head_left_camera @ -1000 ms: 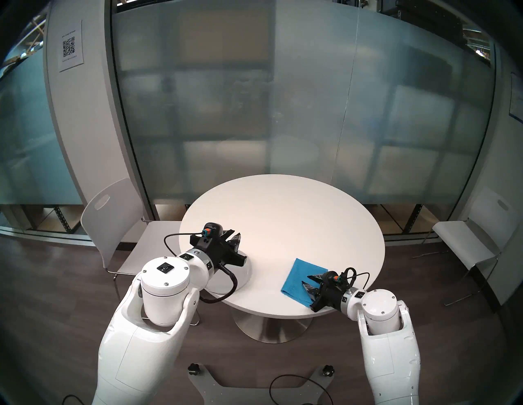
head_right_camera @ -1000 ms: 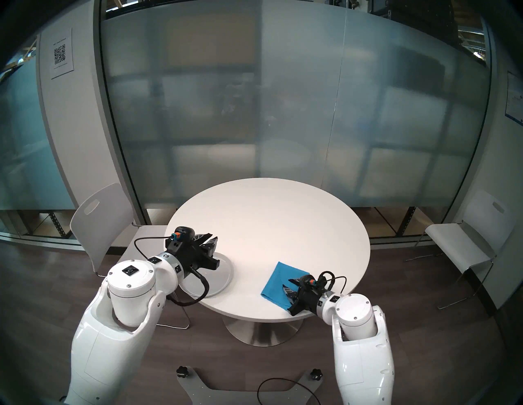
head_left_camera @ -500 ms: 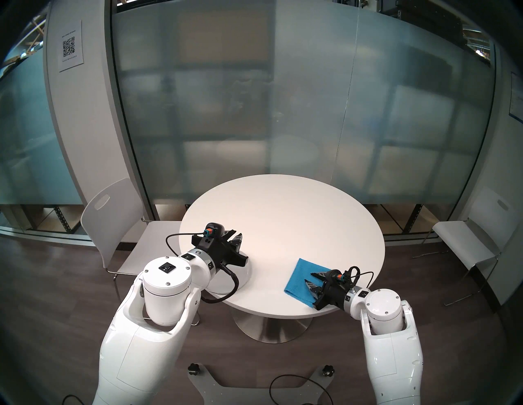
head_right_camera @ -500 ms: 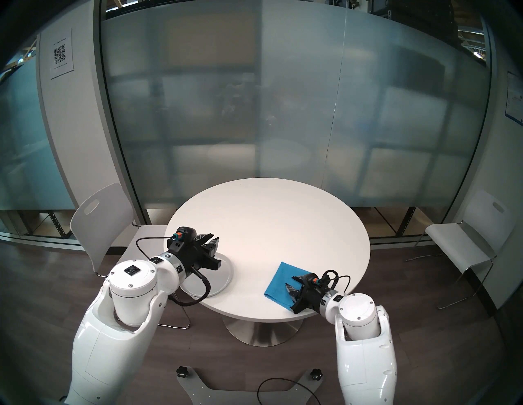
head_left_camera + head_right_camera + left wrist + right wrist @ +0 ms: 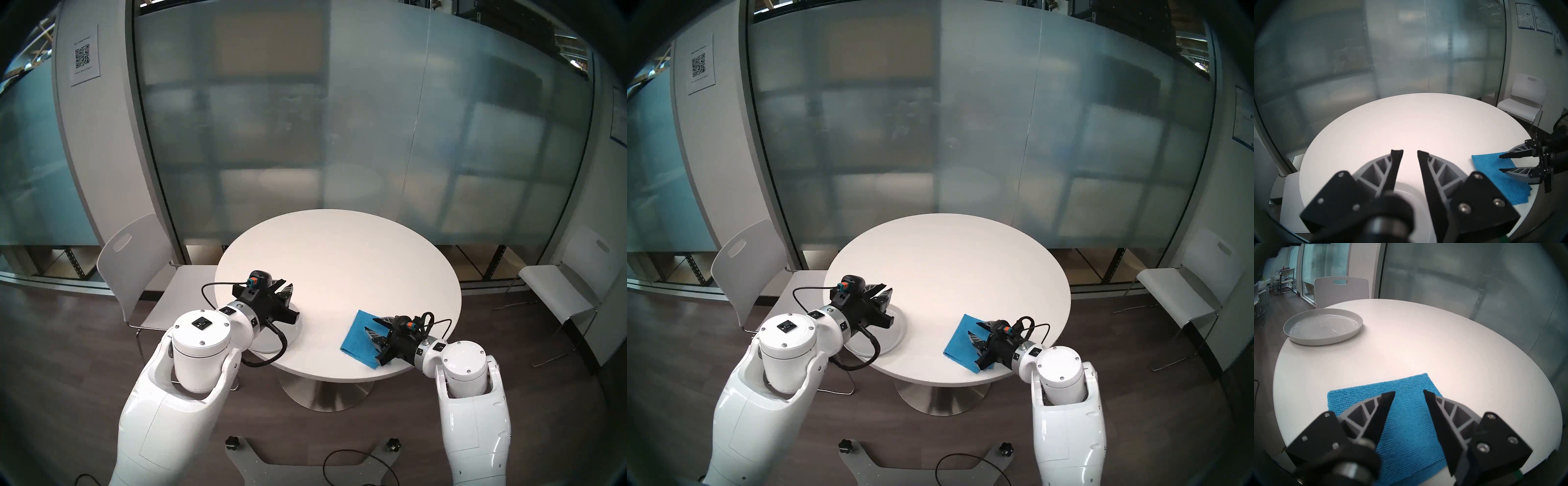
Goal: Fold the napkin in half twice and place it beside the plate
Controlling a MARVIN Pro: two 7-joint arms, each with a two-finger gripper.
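Observation:
The napkin (image 5: 354,341) is a blue cloth folded into a small rectangle, lying flat near the table's front right edge; the right wrist view shows the napkin (image 5: 1359,392) under the fingers. My right gripper (image 5: 369,323) hovers over its right part, open, with nothing between its fingers (image 5: 1386,405). The pale grey plate (image 5: 1322,327) sits at the front left of the table, well apart from the napkin. My left gripper (image 5: 288,286) hangs above the plate (image 5: 895,334) and hides much of it. Its jaws stand slightly apart and empty (image 5: 1409,151).
The round white table (image 5: 339,258) holds only the plate and the napkin. A white chair (image 5: 135,264) stands at its left and another chair (image 5: 559,292) to the right. A frosted glass wall (image 5: 339,135) runs behind.
My right gripper has opened wider and drawn back to the right, rising off the napkin, which shifted slightly right early on. The left arm has crept a little to the right.

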